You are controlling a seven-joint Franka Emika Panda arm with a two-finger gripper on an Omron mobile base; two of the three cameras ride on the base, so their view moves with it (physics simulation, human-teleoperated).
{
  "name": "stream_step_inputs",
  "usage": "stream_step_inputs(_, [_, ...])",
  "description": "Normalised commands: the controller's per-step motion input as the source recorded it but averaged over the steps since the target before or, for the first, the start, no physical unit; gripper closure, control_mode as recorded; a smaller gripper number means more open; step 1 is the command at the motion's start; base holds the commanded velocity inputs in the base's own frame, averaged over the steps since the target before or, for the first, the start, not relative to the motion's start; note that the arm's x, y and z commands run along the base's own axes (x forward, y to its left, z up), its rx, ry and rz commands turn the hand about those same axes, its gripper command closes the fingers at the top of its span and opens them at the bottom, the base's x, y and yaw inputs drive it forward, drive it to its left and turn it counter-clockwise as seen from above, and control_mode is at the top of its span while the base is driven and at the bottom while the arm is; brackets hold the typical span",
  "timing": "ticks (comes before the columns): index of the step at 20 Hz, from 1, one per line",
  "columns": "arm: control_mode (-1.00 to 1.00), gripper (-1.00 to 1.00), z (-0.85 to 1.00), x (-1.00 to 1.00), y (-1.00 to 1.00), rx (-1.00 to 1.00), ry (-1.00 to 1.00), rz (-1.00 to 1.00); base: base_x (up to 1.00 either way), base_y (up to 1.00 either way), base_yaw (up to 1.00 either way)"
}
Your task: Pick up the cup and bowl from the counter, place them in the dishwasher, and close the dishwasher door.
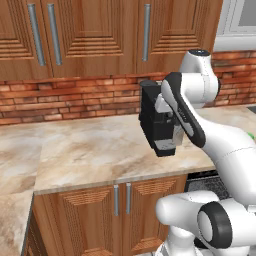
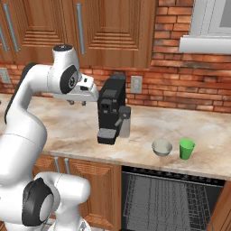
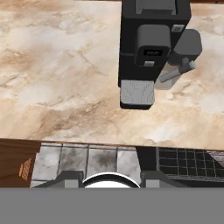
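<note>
Dishwasher (image 2: 169,200) stood open below the worktop (image 2: 135,144), ready for cup (image 2: 186,148) and bowl (image 2: 161,147), while the end effector (image 2: 76,103) hovered apart, holding nothing, its opening unclear.

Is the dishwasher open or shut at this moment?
Open. In the right base view the dishwasher below the counter shows its dark wire rack with no door panel across the front.

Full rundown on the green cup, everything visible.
The cup is small, bright green, plain, handleless, tapering toward its base, smooth like plastic. It stands upright, mouth up, on the marbled counter near the front edge, above the open dishwasher. The pale bowl sits just beside it, apparently not touching. Nothing grips it. Its inside can be seen only near the rim.
</note>
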Motion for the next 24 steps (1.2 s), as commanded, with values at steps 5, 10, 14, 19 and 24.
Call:
stream_step_inputs(5, [-1.0, -1.0, 0.0, -0.25, 0.0, 0.0, 0.0, 0.0, 0.0, 0.0, 0.0])
stream_step_inputs(10, [-1.0, -1.0, -0.03, -0.3, 0.0, 0.0, 0.0, 0.0, 0.0, 0.0, 0.0])
stream_step_inputs(14, [-1.0, -1.0, -0.04, -0.21, -0.05, 0.0, 0.0, 0.0, 0.0, 0.0, 0.0])
stream_step_inputs(19, [-1.0, -1.0, -0.12, 0.0, -0.26, 0.0, 0.0, 0.0, 0.0, 0.0, 0.0])
stream_step_inputs(24, [-1.0, -1.0, -0.2, 0.0, -0.39, 0.0, 0.0, 0.0, 0.0, 0.0, 0.0])
